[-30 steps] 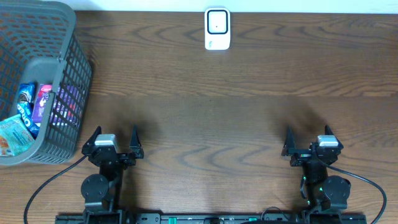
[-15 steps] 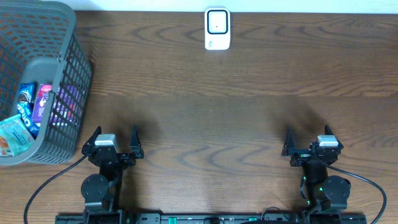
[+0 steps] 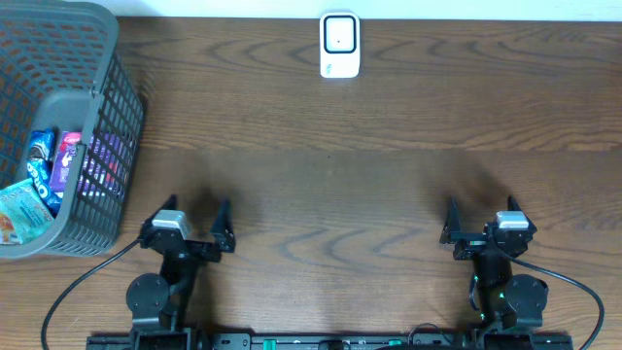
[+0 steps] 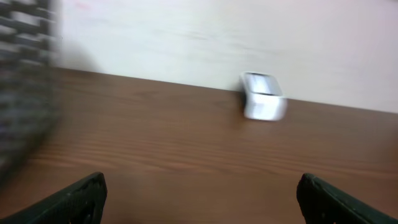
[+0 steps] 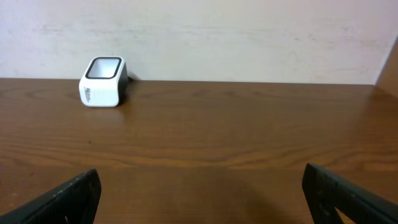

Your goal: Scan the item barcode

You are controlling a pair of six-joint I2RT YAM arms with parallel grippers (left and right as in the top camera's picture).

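Since neither gripper holds anything, the task is judged at its first step: item not yet fetched.

L to R:
- Basket (image 3: 102,136), far-left of table (image 3: 389,175): snack packets (image 3: 44,170) inside, i.e. the task's goods. No barcode legible.
- Left gripper (image 3: 197,212): jaws wide apart, empty, near edge, angled a little to its right, just right of basket.
- Scanner (image 3: 339,45): far edge, centre, window up.
- Right gripper (image 3: 481,209): jaws wide apart, empty, near edge.

Next move, as judged: left arm is closer, so it reaches over the rim, takes one pkt, then presents the code side to the scanner.

Views: only overhead shows basket contents. Left wrist view is smeared, with the basket wall a blur at the left margin. Right wrist view shows the scanner sharp, with side lettering, but no basket.
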